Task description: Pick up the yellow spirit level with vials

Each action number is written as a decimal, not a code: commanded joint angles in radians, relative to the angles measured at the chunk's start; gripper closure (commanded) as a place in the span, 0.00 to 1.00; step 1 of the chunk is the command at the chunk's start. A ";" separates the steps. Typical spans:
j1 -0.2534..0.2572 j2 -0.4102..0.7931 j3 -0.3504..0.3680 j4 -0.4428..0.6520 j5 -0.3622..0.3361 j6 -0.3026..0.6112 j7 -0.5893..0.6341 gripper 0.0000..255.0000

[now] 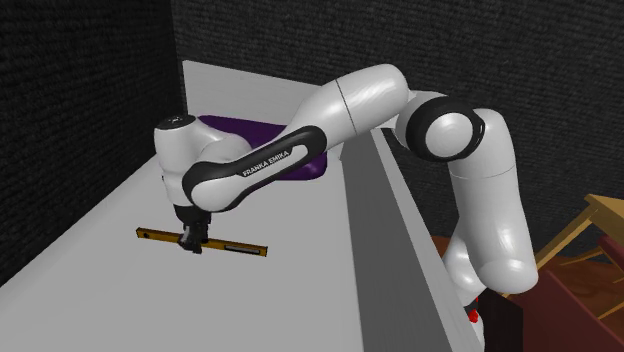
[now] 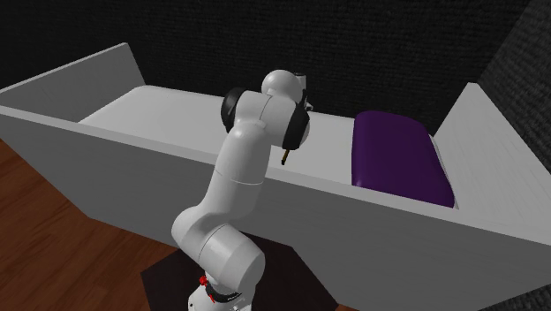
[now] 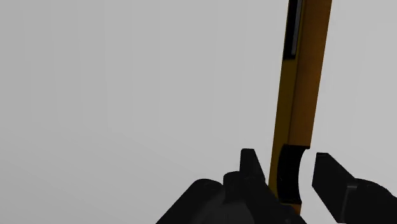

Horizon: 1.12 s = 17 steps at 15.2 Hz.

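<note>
The yellow spirit level lies flat on the pale grey surface, a long thin bar with a dark vial window. My black gripper is down on it, about a third of the way along from the end toward the shoulder view's left. In the wrist view the level runs away from the gripper and passes between the two fingers. The fingers stand apart on either side of the bar, with a thin pale gap showing at the right finger. The gripper is open around the level.
A purple cushion lies on the surface beyond the arm, also seen in the second exterior view. A raised grey side board borders the surface toward the stand. Wooden furniture stands at the shoulder view's right. Dark walls lie behind.
</note>
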 commanded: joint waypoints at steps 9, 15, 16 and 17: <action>-0.002 -0.002 -0.001 -0.002 0.001 -0.008 0.000 1.00; -0.006 -0.040 0.007 0.021 0.014 -0.068 -0.008 1.00; -0.007 -0.046 0.009 0.026 0.016 -0.078 -0.010 1.00; -0.007 -0.052 0.010 0.031 0.019 -0.089 -0.011 1.00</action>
